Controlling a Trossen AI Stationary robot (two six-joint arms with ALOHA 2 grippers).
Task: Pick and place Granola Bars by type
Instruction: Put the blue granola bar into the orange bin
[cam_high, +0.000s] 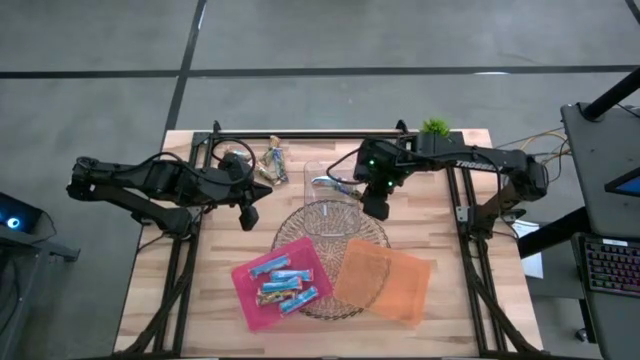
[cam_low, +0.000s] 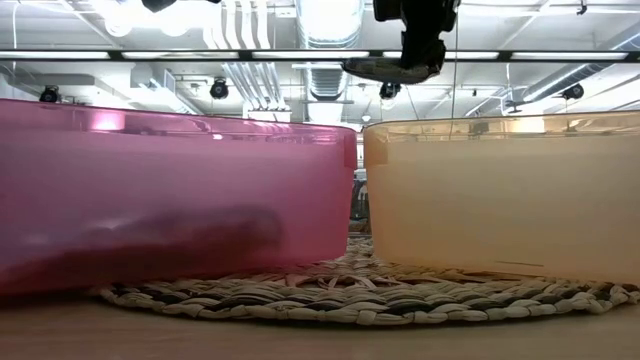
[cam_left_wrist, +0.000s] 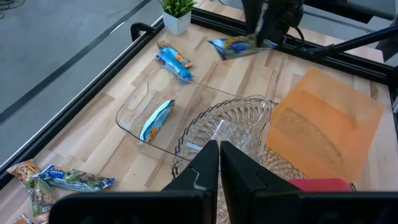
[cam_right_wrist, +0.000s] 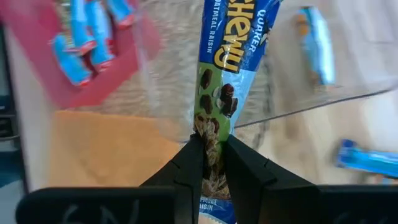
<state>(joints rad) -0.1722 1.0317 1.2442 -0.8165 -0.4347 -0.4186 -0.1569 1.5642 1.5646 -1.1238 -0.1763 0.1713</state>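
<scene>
My right gripper (cam_high: 375, 203) hangs over the clear box's edge near the woven mat, shut on a dark blue and green granola bar (cam_right_wrist: 216, 74). This bar also shows in the left wrist view (cam_left_wrist: 239, 45) and the low view (cam_low: 388, 69). Several blue bars (cam_high: 283, 283) lie flat in the pink tray (cam_high: 245, 300). One blue bar (cam_left_wrist: 156, 119) lies in the clear box (cam_left_wrist: 134, 121). More bars (cam_high: 272, 160) lie on the table near its far edge. The orange tray (cam_high: 383, 283) holds nothing visible. My left gripper (cam_left_wrist: 219, 163) is shut and hovers left of the mat. My right gripper pinches the dark blue and green bar between its two fingers (cam_right_wrist: 193, 165) near one end of the wrapper (cam_right_wrist: 210, 140). The fingers come from above. The bar is lifted clear and juts out from the fingertips about level, as the low view shows.
Both trays sit side by side on a round woven mat (cam_high: 318, 222), pink left, orange right. The clear plastic box (cam_high: 328, 192) stands partly on the mat. A small potted plant (cam_high: 435, 127) is at the far edge. Black frame rails run along both table sides.
</scene>
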